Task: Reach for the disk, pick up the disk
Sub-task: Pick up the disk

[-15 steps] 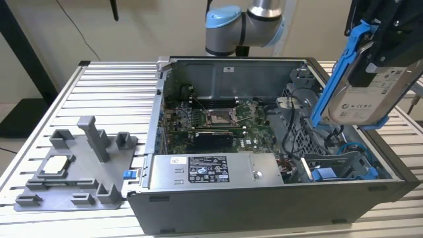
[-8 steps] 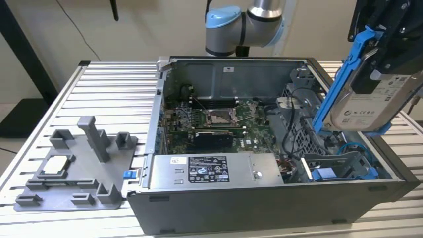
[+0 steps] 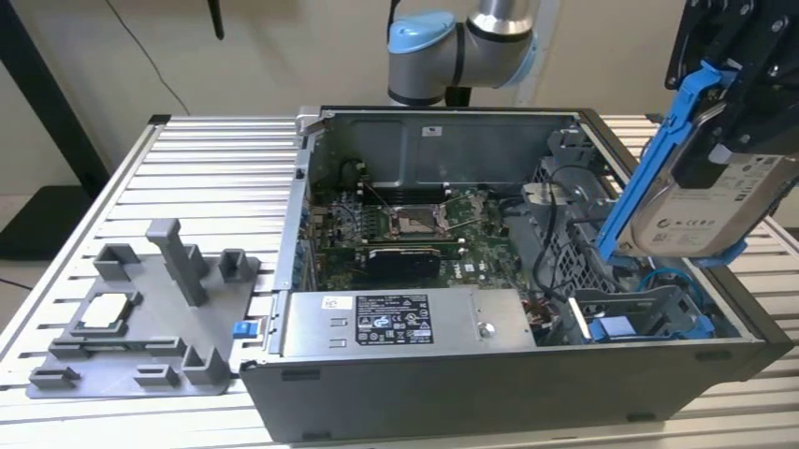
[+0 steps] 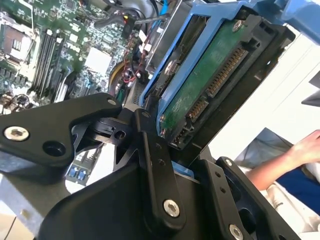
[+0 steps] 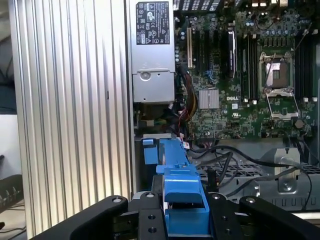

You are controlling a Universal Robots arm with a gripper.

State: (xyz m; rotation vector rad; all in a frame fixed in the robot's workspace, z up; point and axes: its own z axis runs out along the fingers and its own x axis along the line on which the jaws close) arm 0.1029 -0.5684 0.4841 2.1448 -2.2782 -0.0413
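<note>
Gripper [image 4: 165, 145] clamps the tilted disk [image 3: 705, 201], its top edge cut off.

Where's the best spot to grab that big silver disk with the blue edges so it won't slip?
By its blue side rails, as the gripper has it now: the disk hangs tilted above the open computer case, clamped near its upper end. The rails give two straight, parallel edges to squeeze. Coming in from the end keeps the fingers off the green circuit board on its flat underside.
</note>
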